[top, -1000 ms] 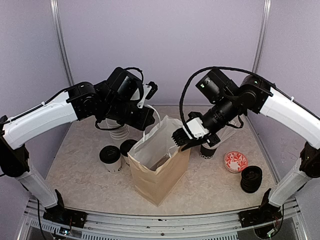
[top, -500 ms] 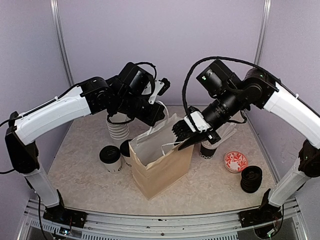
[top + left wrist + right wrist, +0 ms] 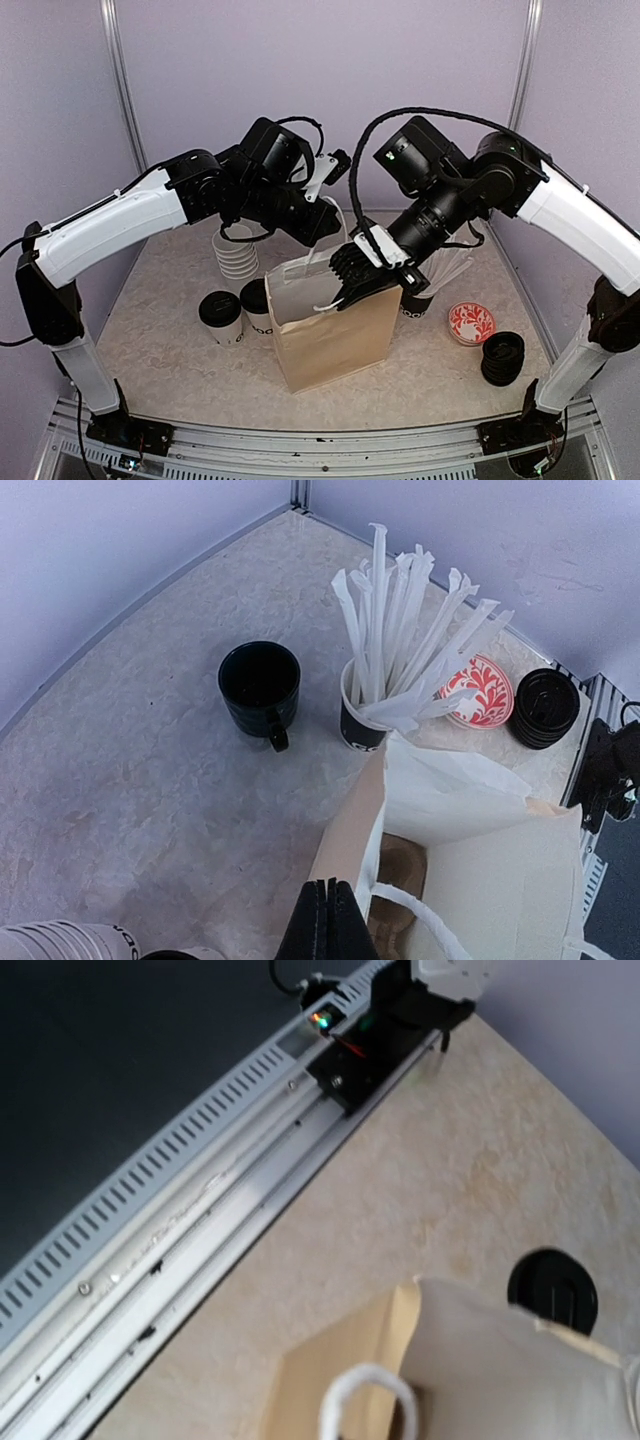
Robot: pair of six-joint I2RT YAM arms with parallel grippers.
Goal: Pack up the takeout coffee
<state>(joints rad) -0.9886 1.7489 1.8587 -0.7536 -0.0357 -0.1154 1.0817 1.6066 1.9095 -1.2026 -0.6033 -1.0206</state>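
1. On the left half of the beige marbled tabletop (image 3: 150,345), just beside the bag's left wall, stand two takeout coffee cups (image 3: 220,318). They are white tapered paper with round black plastic lids. The black lettering on the one nearer the bag shows only round letters like "oo"; the rest is too small to read. Both stand outside the bag.
2. At the middle of the tabletop, a brown paper bag (image 3: 335,345) stands open, with a white lining and white cord handles. A brown moulded cardboard tray (image 3: 402,865) lies on its floor.
3. The left gripper (image 3: 325,890) has its fingers pressed together by the bag's far rim, at a raised cord handle. Whether it pinches paper or cord cannot be told.
4. The right gripper (image 3: 345,283) has black ribbed fingers, closed at the bag's front rim beside a cord loop. Whether it catches the cord cannot be told.
5. Behind the bag, a black paper cup (image 3: 362,725) holds white paper-wrapped sticks (image 3: 400,620). Its white print is unreadable, and the right gripper hides most of it from above. A glossy black mug (image 3: 258,685) with a handle stands apart to its left.
6. Near the right edge sits a round dish with red-and-white swirls (image 3: 472,322), and just beside it a stack of black ribbed lids (image 3: 502,358).
7. Towards the far left, behind the lidded cups, stands a stack of nested white paper cups (image 3: 237,258).
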